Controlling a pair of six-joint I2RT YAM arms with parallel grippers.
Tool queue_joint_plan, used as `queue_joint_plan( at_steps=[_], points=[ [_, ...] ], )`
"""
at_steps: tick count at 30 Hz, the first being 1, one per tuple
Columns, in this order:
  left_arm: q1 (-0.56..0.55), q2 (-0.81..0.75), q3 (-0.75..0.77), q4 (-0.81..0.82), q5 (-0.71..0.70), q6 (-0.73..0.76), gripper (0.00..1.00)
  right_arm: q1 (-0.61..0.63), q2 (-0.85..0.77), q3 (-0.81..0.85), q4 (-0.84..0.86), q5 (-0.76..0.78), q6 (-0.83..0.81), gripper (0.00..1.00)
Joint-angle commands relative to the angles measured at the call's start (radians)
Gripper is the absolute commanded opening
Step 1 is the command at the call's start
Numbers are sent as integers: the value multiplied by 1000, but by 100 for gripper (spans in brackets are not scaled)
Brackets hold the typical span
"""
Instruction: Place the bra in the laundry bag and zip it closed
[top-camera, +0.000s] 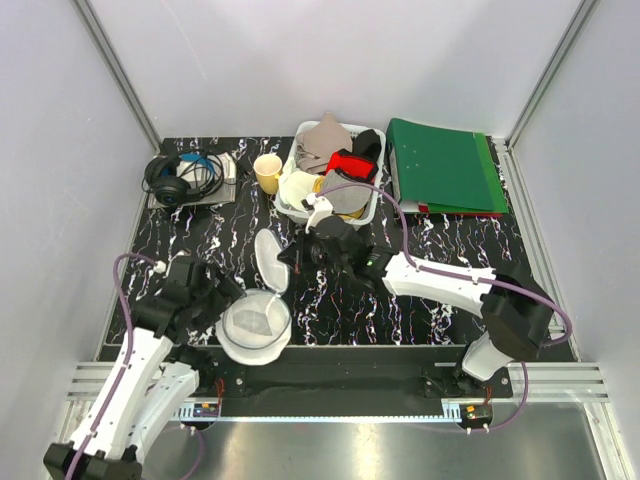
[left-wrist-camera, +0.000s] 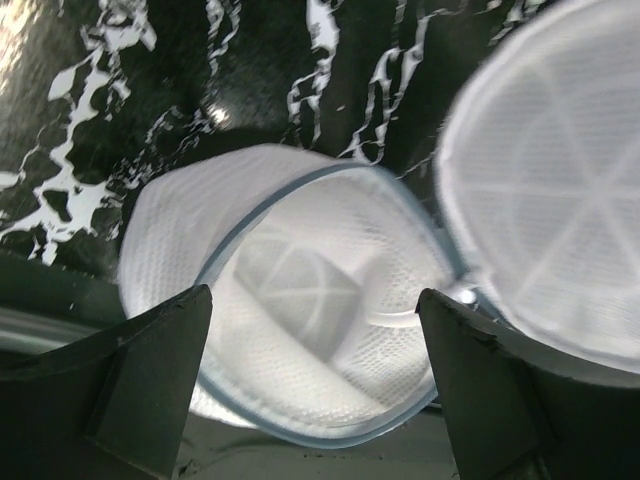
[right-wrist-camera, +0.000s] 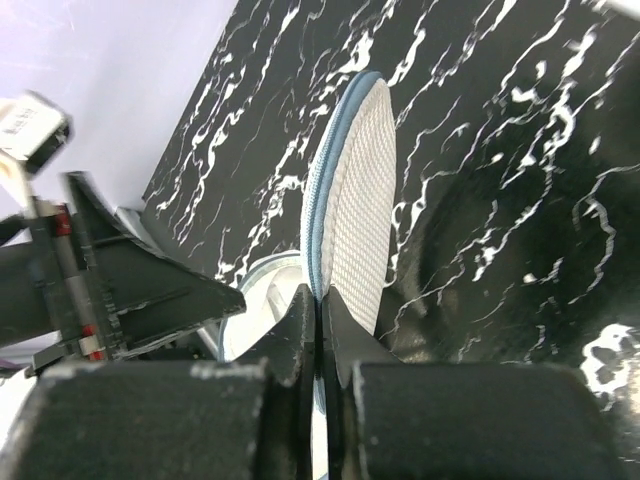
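The laundry bag (top-camera: 252, 330) is a white round mesh drum lying open at the near left. Its round lid (top-camera: 269, 258) stands up on edge behind it. My right gripper (top-camera: 292, 257) is shut on the lid's blue zip rim (right-wrist-camera: 322, 215), which shows in the right wrist view at the gripper (right-wrist-camera: 319, 300). My left gripper (left-wrist-camera: 312, 300) is open, above the bag's left rim (left-wrist-camera: 330, 432). The bag is empty; its own mesh wall is folded inward. An off-white garment (top-camera: 296, 187) lies in the basket.
A white lattice basket (top-camera: 373, 207) with grey, red and yellow garments stands at the back middle, just behind my right gripper. A yellow cup (top-camera: 267, 172) is to its left, headphones (top-camera: 171, 180) at the back left, and a green folder (top-camera: 440, 165) at the back right.
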Motion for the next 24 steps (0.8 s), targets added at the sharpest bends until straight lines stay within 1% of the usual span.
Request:
queue_joint_plan(
  at_steps=[1, 4, 6, 12, 15, 16, 18, 19, 20, 21, 22, 24],
  points=[
    [-2, 85, -1, -6, -11, -47, 88, -9, -75, -25, 101, 83, -65, 0],
    [-2, 131, -16, 12, 6, -58, 84, -16, -72, -34, 118, 86, -64, 0],
    [-2, 159, -25, 21, 15, -57, 78, -26, -66, -27, 119, 78, -54, 0],
    [0, 191, -80, 72, 3, -89, 76, -33, -52, -24, 152, 37, -22, 0],
    [16, 205, -93, 115, 3, -71, 60, -35, -53, -25, 162, 23, -12, 0],
    [29, 203, -88, 132, 10, -43, 38, -38, -53, -27, 159, 17, -11, 0],
    [47, 202, -76, 190, 26, 4, 24, -38, -55, -31, 153, 17, -10, 0],
    [65, 202, -53, 204, 58, 55, 19, -41, -57, -39, 153, 17, -10, 0],
    [76, 205, -35, 215, 81, 86, 4, -39, -57, -43, 153, 17, -8, 0],
    [85, 212, -15, 213, 85, 112, 0, -42, -60, -47, 153, 16, -7, 0],
    [95, 215, 34, 209, 90, 171, 0, -44, -60, -53, 153, 12, -5, 0],
    [96, 209, 79, 198, 92, 225, 0, -49, -60, -59, 149, 9, -7, 0]
  ],
)
